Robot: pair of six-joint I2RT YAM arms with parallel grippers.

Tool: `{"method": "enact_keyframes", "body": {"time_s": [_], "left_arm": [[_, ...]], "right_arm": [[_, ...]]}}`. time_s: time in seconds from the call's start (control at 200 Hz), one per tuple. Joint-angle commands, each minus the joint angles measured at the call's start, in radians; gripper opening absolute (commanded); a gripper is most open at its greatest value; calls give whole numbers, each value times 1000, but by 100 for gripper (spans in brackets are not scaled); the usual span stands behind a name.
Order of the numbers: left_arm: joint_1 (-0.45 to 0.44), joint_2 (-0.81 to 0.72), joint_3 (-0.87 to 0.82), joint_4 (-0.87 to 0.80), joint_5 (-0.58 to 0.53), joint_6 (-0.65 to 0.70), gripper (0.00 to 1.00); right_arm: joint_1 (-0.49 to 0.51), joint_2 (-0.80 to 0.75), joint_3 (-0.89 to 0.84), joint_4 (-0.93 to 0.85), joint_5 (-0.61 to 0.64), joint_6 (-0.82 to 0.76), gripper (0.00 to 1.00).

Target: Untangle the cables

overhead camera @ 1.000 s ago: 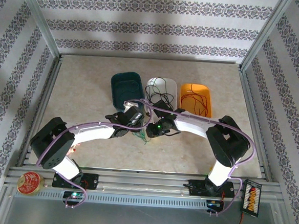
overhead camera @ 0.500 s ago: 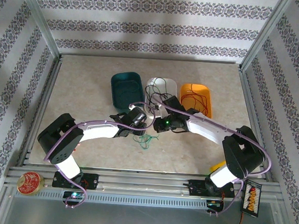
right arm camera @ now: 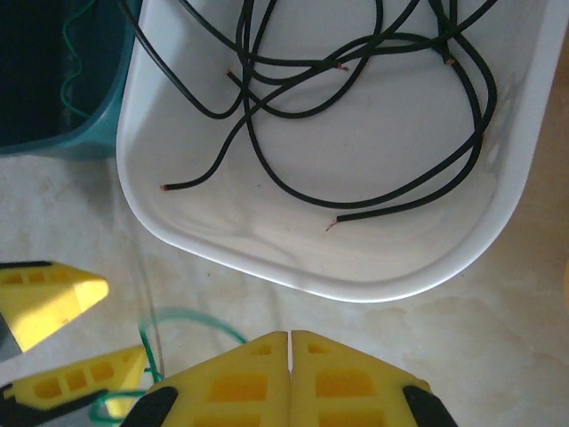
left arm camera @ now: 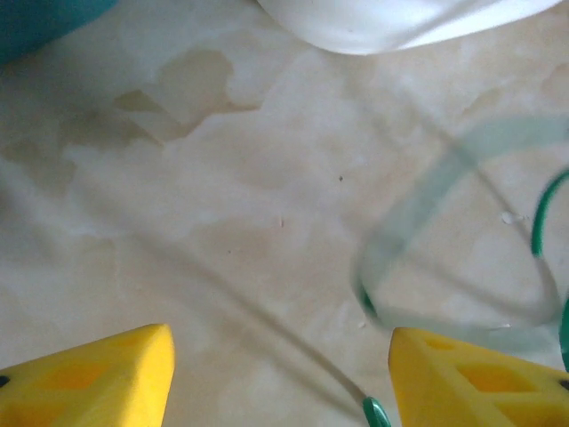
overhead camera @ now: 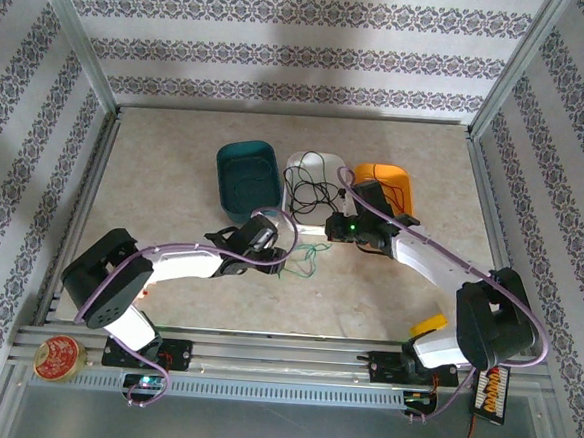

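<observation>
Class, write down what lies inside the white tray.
Inside the white tray lie several black cables, looped over one another. In the top view the right arm covers the tray's near right corner.

no text, number or brand can be read in any view. top view, front rail (overhead camera: 262, 362): a round red tin (overhead camera: 59, 356) at the left end carries a pale printed design, too small to make out. a black pack (overhead camera: 492, 385) at the right end shows rows of orange-yellow marks, possibly characters, not resolvable.
</observation>
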Motion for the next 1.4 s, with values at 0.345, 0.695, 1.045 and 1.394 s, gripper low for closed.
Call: {"method": "enact_keyframes", "body": {"time_s": [0.345, 0.695, 1.045, 1.394], "left_arm": [[-16, -9, -13, 111, 198, 93, 65], [-16, 67, 53, 202, 383, 128, 78], [-32, 171, 134, 160, 333, 156, 77], [-34, 162, 100, 125, 354, 181, 3]], "right_arm": [[-12, -27, -39, 34, -28, 36, 0], [-12, -34, -49, 36, -47, 44, 0], [-15, -44, -52, 34, -44, 49, 0], [-39, -71, -61, 31, -16, 65, 0]]}}
